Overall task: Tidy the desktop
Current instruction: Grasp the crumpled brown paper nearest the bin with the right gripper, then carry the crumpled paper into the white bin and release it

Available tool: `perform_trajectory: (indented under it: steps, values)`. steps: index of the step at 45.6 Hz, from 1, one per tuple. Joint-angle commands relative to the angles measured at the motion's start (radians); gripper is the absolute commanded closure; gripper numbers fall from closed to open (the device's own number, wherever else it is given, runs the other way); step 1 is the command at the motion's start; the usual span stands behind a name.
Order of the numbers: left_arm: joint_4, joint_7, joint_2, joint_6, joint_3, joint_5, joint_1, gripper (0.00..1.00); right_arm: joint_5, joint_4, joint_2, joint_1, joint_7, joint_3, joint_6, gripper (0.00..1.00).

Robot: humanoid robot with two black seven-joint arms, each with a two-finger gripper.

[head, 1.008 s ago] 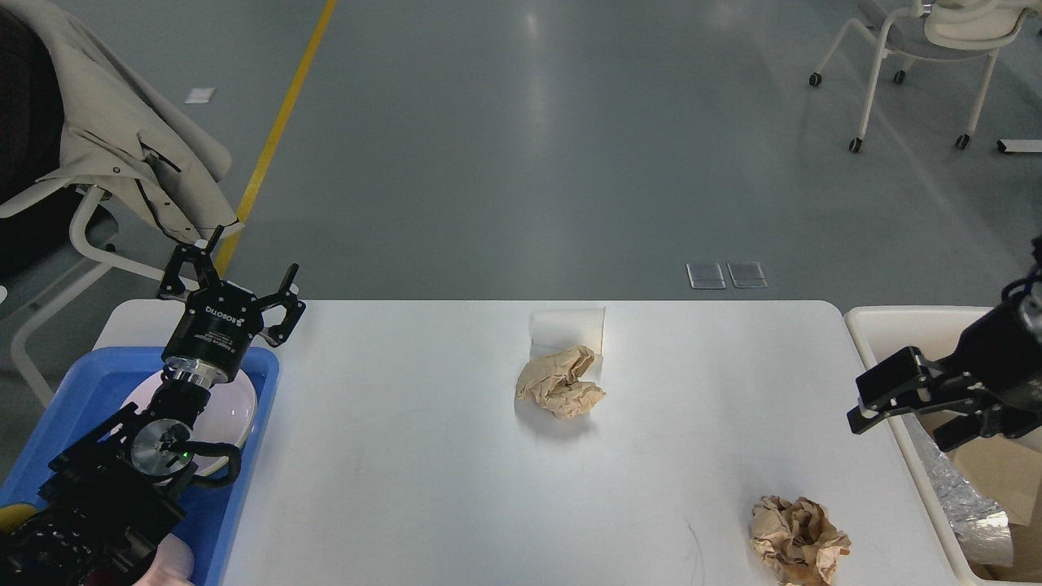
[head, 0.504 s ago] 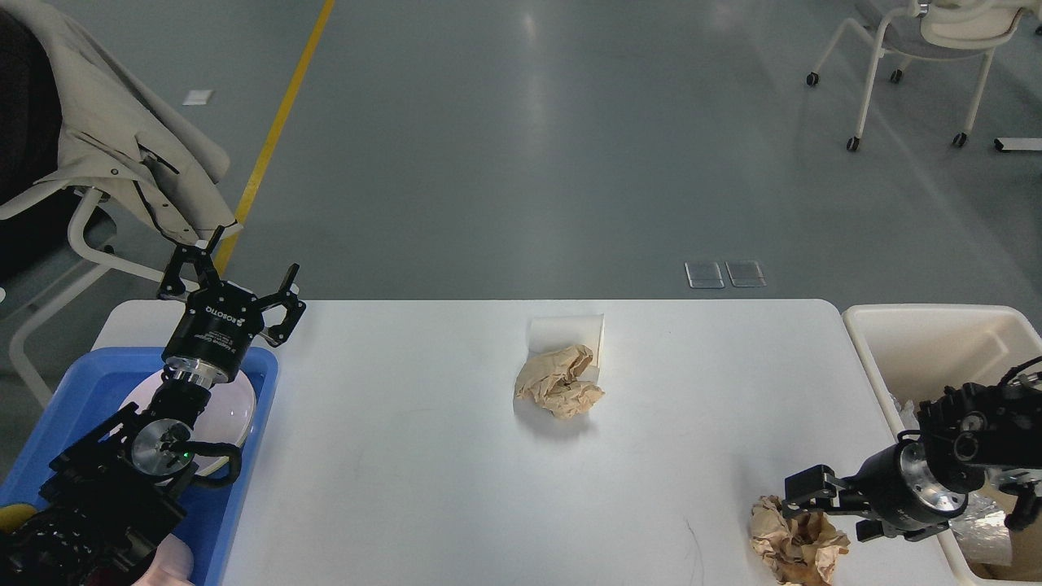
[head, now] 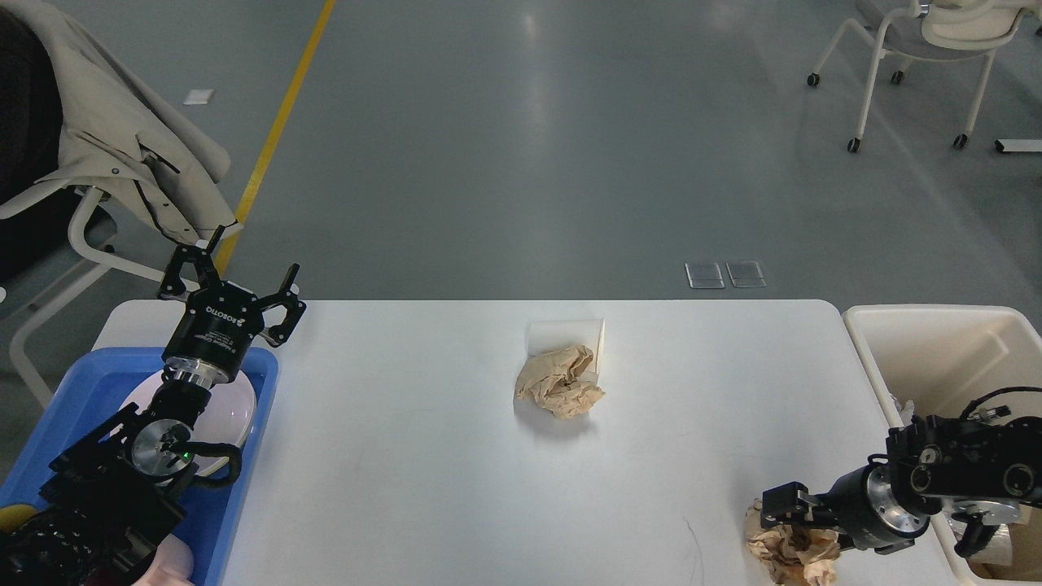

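Note:
The white desktop (head: 423, 456) holds a crumpled brown paper ball (head: 562, 382) at its middle, with a flat, whitish square piece lying just behind it. A second crumpled brown paper ball (head: 785, 553) lies at the front right. My right gripper (head: 794, 525) is down on this ball, its jaws apart on either side of it, partly hiding it. My left gripper (head: 232, 277) is open and empty, held above the far end of the blue tray (head: 89, 374).
The blue tray at the left holds a white plate (head: 240, 403). A cream bin (head: 936, 325) with scraps inside stands off the desktop's right edge. A chair with a beige coat (head: 106, 130) is at the far left, another chair (head: 936, 41) at the far right.
My right arm has swung from over the cream bin down and left to the front right paper ball, and its gripper now sits on it. The left arm has not moved.

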Motion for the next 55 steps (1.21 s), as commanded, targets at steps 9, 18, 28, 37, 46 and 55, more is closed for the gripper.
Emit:
perform_trajectory:
  steps: [9, 18, 28, 37, 46, 55]
  values:
    - [0.0, 0.0, 0.0, 0.001, 0.0, 0.0, 0.0, 0.0, -0.001, -0.035, 0.043, -0.064, 0.011, 0.015, -0.087, 0.11]
    - [0.0, 0.0, 0.0, 0.0, 0.0, 0.0, 0.0, 0.0, -0.011, -0.031, 0.037, -0.058, 0.074, 0.012, -0.098, 0.7]
    - [0.0, 0.0, 0.0, 0.001, 0.0, 0.0, 0.0, 0.0, -0.01, -0.023, 0.01, -0.016, 0.072, 0.009, -0.084, 1.0]
    - [0.0, 0.0, 0.0, 0.0, 0.0, 0.0, 0.0, 0.0, -0.007, 0.07, -0.133, 0.237, 0.072, -0.038, 0.059, 1.0]
    - [0.0, 0.0, 0.0, 0.001, 0.0, 0.0, 0.0, 0.0, -0.016, 0.103, -0.263, 0.648, 0.066, -0.124, 0.372, 1.0]
    - [0.0, 0.0, 0.0, 0.001, 0.0, 0.0, 0.0, 0.0, -0.103, 0.069, -0.297, 1.122, 0.066, -0.195, 0.701, 1.0]
